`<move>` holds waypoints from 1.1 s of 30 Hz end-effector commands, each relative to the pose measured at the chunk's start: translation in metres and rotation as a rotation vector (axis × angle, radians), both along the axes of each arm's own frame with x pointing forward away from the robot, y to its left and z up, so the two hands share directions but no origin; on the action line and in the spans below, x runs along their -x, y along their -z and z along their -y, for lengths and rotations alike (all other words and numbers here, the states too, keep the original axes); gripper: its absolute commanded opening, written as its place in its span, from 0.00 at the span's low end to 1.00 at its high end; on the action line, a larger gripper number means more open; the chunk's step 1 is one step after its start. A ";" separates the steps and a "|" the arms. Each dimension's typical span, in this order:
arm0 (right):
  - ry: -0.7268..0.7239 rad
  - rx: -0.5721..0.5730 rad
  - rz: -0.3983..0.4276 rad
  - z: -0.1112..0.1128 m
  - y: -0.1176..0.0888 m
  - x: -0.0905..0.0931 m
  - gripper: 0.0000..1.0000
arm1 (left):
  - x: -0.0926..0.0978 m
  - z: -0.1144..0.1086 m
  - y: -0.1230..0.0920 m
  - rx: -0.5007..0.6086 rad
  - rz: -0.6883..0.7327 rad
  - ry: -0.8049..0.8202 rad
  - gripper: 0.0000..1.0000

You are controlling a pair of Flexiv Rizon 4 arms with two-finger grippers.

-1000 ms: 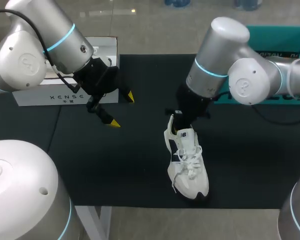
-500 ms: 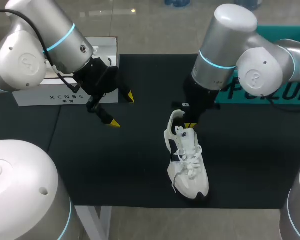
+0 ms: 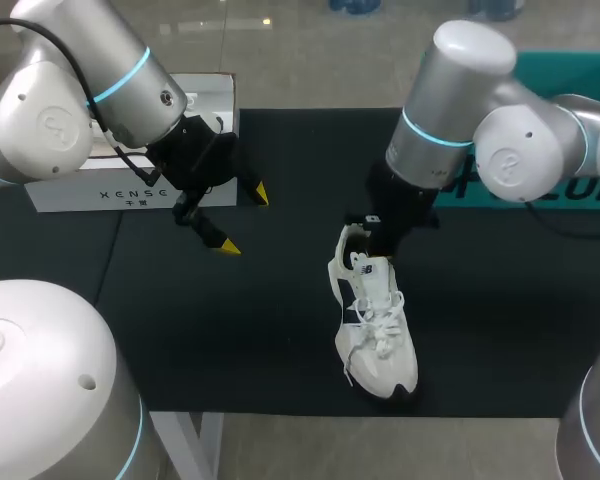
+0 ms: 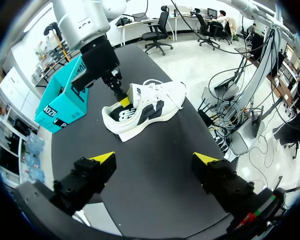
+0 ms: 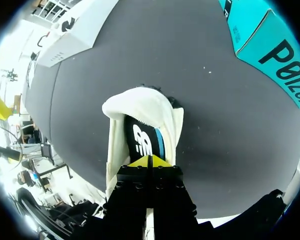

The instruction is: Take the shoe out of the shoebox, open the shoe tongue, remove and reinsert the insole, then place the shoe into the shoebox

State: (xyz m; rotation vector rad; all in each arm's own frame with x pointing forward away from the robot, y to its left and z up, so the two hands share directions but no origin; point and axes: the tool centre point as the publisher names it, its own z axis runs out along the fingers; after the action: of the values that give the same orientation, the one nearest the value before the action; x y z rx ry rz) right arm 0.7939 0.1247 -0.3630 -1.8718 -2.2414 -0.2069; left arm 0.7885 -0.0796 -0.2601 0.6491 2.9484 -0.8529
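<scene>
A white sneaker (image 3: 377, 330) lies on the black mat, heel toward the far side, laces tied. My right gripper (image 3: 378, 246) hangs shut just over its heel opening. In the right wrist view its tips (image 5: 149, 161) meet at the edge of the dark logo patch inside the sneaker (image 5: 140, 107); I cannot tell whether anything is pinched. My left gripper (image 3: 243, 218) is open and empty, well to the left of the shoe and in front of the white shoebox (image 3: 90, 190). From the left wrist view the sneaker (image 4: 155, 100) lies ahead of the open left gripper (image 4: 155, 159), with the right gripper (image 4: 122, 101) at its opening.
A teal box (image 3: 570, 80) stands at the far right, behind my right arm; it also shows beside the shoe (image 4: 65, 95) and past it (image 5: 270, 55). The black mat (image 3: 230, 320) covers the table. The front edge runs close to the shoe's toe.
My right gripper rose a little out of the shoe's opening, then sank back toward it. The shoe stayed in place. The left arm has not moved.
</scene>
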 end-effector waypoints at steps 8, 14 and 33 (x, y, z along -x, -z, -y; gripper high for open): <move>-0.029 0.019 -0.025 -0.008 0.022 0.001 0.00 | 0.000 0.001 0.000 -0.004 0.000 0.000 1.00; -0.049 0.020 -0.048 -0.018 0.033 0.004 0.00 | 0.000 0.001 0.000 -0.004 0.000 0.000 1.00; -0.071 0.009 -0.125 -0.026 0.057 0.012 0.00 | 0.000 0.001 0.000 -0.004 0.000 0.000 1.00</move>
State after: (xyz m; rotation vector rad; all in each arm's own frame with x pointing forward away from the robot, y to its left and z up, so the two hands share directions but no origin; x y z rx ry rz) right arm 0.7818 0.1514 -0.4101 -1.7511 -2.2268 -0.0714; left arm 0.7885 -0.0795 -0.2601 0.6490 2.9484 -0.8529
